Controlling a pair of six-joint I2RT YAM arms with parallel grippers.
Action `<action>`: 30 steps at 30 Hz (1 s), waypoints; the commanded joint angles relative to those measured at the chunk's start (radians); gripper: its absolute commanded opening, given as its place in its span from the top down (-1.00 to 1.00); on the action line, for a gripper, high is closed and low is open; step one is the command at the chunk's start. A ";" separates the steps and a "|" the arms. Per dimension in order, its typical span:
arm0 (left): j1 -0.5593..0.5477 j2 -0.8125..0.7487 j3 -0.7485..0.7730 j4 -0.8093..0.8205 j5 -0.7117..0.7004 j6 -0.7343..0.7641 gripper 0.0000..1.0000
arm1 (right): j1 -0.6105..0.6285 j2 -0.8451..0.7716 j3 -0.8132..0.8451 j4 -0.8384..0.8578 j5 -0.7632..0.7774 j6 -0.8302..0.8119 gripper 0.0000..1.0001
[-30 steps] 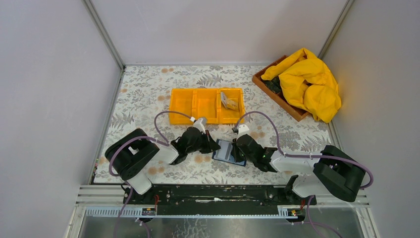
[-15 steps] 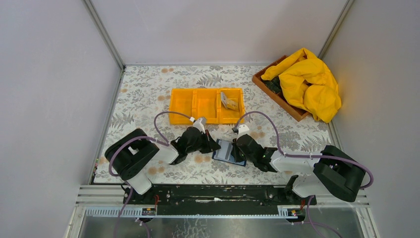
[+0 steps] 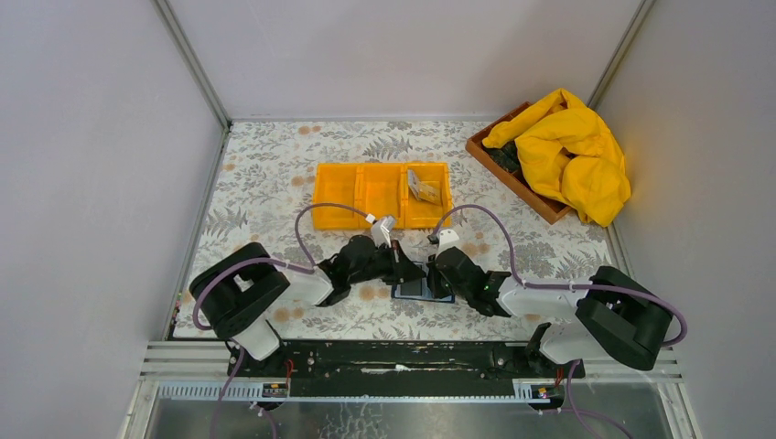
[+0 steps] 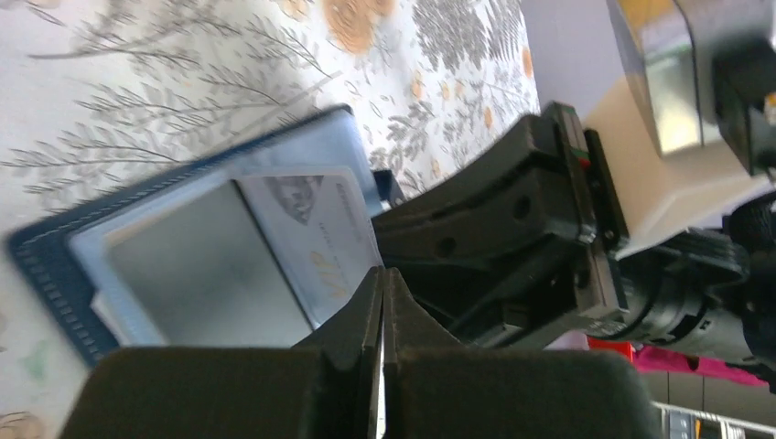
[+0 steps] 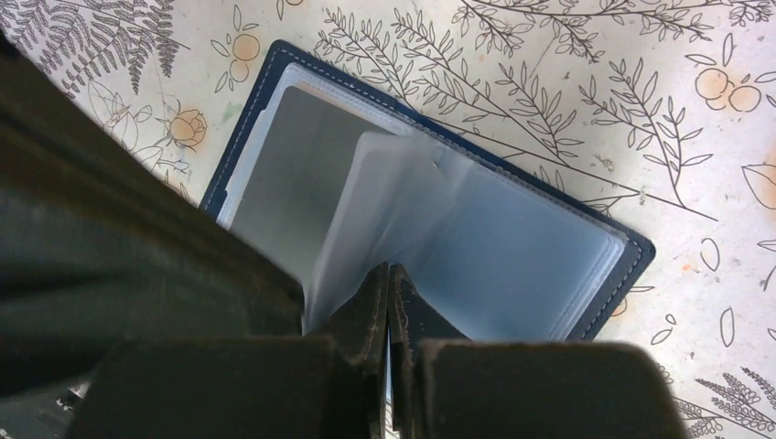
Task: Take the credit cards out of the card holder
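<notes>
With the card holder (image 5: 522, 247) open on the worktop (image 3: 274, 174) between the arms, the right hand (image 5: 389, 274), clamped on a clear sleeve (image 5: 384, 192), should steady it while the left hand (image 4: 382, 274), fingers together above the holder, opens to grip the grey card (image 4: 316, 233).

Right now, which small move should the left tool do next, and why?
Probably open its fingers, ready to grip the grey card: the left tool looks shut but empty above the holder, while the right tool pinches a sleeve of the card holder.
</notes>
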 commanded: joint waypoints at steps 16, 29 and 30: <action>-0.029 0.118 0.023 0.102 0.069 -0.027 1.00 | 0.003 -0.127 -0.004 -0.038 0.034 0.014 1.00; -0.029 0.167 0.050 0.104 0.071 -0.020 1.00 | 0.003 -0.432 -0.013 -0.227 0.195 0.020 0.96; -0.029 0.169 0.052 0.102 0.072 -0.020 1.00 | 0.003 -0.441 -0.014 -0.224 0.195 0.010 0.93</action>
